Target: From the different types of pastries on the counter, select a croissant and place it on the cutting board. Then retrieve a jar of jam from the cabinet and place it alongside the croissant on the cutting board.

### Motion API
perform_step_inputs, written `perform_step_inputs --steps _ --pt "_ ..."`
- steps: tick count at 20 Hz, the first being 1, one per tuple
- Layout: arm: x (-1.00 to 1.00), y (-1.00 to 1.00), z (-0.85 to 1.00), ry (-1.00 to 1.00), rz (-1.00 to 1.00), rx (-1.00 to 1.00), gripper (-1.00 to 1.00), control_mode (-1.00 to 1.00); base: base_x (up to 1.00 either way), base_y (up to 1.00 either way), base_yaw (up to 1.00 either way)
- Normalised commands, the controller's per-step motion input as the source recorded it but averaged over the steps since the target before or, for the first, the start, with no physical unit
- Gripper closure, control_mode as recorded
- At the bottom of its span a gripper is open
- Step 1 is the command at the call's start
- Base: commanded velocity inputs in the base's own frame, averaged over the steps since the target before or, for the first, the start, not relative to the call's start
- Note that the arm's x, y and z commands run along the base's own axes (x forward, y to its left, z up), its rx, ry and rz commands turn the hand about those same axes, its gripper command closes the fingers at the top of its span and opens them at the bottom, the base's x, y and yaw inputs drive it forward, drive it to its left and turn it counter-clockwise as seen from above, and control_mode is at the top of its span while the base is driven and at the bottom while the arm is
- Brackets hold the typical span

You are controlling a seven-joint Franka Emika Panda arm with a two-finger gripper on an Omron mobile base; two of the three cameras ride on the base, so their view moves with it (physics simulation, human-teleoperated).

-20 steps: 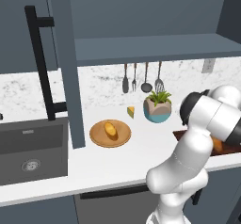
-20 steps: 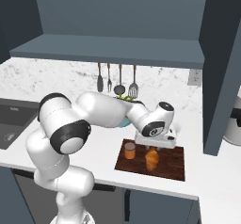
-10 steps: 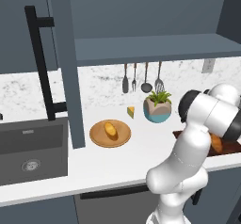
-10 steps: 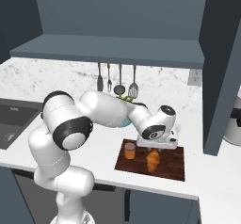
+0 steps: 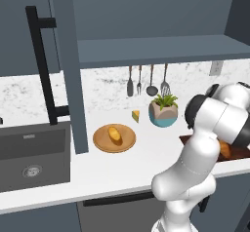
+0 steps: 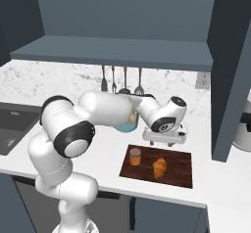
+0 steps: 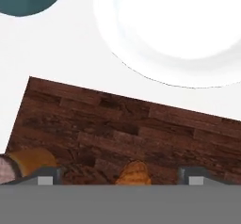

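The croissant (image 6: 159, 167) lies on the dark wooden cutting board (image 6: 179, 173), with the jar of jam (image 6: 135, 156) upright to its left. My gripper (image 6: 165, 142) hovers just above the board's back edge, open and holding nothing. In the hand view its fingertips (image 7: 45, 177) stand wide apart; the croissant (image 7: 135, 173) shows low between them, and the jar (image 7: 29, 163) is at the lower left on the board (image 7: 117, 119). A paler pastry (image 5: 115, 134) sits on the round plate (image 5: 100, 143) on the counter (image 5: 146, 165). The cabinet door (image 5: 73, 65) stands open.
A yellow cheese wedge (image 5: 135, 115) and a teal plant pot (image 5: 163, 113) stand near the backsplash under hanging utensils (image 5: 146, 80). The sink (image 5: 29, 153) is at the left. A tall cabinet side (image 6: 230, 75) rises right of the board, beside a pale appliance (image 6: 243, 129).
The gripper has opened, let go of the croissant and lifted a little off the board. The croissant and jar stay in place.
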Motion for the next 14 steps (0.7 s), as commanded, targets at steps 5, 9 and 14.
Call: perform_step_inputs --steps 5,9,14 --pt "-0.22 0.0 0.51 0.12 0.0 0.01 -1.0 -1.0 0.0 0.0 0.0" --pt "-0.7 0.05 0.11 0.16 0.0 0.0 -1.0 -1.0 0.0 0.0 0.0" --pt "-0.96 0.1 0.13 0.15 0.0 0.02 -1.0 -1.0 0.0 0.0 0.0"
